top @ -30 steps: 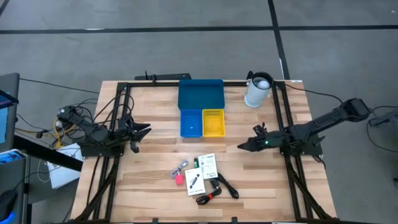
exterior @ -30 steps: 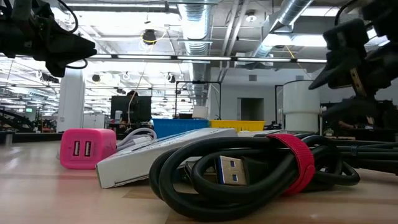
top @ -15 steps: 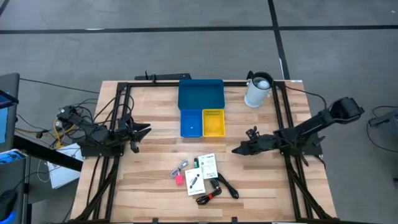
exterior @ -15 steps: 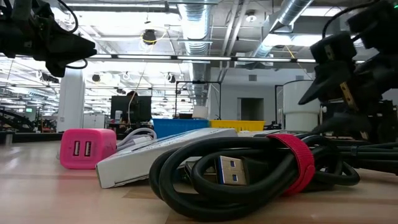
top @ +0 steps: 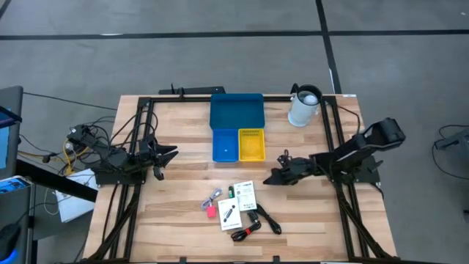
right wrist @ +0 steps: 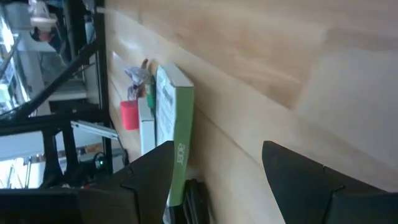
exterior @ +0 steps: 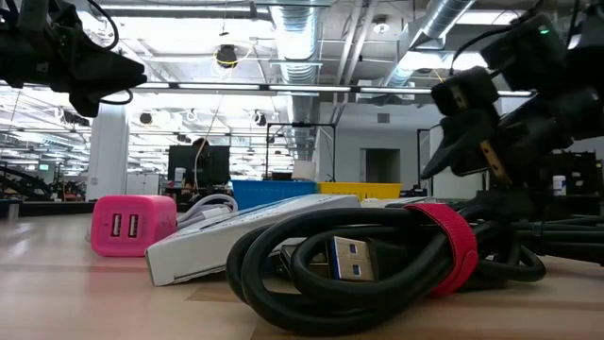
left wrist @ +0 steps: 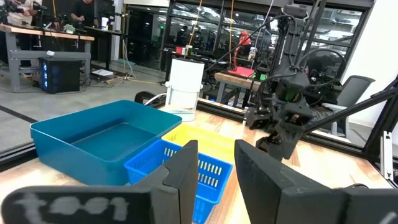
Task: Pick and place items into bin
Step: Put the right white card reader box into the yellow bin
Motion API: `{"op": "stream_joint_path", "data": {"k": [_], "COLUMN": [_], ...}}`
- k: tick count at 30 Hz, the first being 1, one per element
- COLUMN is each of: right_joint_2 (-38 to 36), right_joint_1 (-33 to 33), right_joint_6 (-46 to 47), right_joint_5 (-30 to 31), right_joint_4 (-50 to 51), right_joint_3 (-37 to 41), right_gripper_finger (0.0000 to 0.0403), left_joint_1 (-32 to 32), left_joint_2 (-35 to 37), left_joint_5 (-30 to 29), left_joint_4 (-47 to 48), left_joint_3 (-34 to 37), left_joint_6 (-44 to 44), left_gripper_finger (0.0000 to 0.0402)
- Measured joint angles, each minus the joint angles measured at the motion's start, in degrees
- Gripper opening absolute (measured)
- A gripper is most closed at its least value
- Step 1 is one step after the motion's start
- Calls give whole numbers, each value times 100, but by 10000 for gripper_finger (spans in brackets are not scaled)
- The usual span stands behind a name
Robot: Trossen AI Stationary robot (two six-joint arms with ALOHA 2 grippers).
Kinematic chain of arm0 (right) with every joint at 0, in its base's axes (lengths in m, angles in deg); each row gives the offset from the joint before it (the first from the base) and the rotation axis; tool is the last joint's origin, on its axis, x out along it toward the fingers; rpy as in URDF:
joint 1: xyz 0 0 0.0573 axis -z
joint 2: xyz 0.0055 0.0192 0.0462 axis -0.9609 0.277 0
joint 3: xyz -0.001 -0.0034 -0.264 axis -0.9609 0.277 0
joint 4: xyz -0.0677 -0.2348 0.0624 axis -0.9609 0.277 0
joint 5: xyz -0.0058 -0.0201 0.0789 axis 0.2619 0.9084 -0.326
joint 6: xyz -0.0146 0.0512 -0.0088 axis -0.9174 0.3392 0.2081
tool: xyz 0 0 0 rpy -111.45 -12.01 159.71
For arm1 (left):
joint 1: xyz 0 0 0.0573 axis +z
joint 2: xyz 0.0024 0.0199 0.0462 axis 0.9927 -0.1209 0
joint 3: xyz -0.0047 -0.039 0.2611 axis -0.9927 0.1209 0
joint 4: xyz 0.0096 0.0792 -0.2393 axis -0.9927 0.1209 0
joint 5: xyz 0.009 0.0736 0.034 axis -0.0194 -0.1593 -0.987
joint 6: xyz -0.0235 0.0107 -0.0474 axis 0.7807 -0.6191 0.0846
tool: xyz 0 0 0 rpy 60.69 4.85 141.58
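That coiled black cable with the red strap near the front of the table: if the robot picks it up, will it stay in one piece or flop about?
The black cable would probably lift as one bundle, since the red strap wraps its loops. The loops look thick and springy, so it may keep its shape rather than droop. Its free plug end might swing.
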Motion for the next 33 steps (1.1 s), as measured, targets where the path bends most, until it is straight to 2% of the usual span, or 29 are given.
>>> {"op": "stream_joint_path", "data": {"k": [18, 33], "right_joint_2": [1061, 1137], "right_joint_1": [107, 228], "right_joint_6": [7, -36], "right_joint_5": [-527, -644], "right_joint_4": [-15, 59], "right_joint_3": [-1035, -1179], "right_gripper_finger": [237, 237], "left_joint_1": [1, 0], "left_joint_2": [-1, -1], "left_joint_5": [2, 1], "left_joint_4": [-2, -1], "left_joint_3": [1, 0], "left_joint_6": [0, 0], "left_gripper_finger": [95, 95]}}
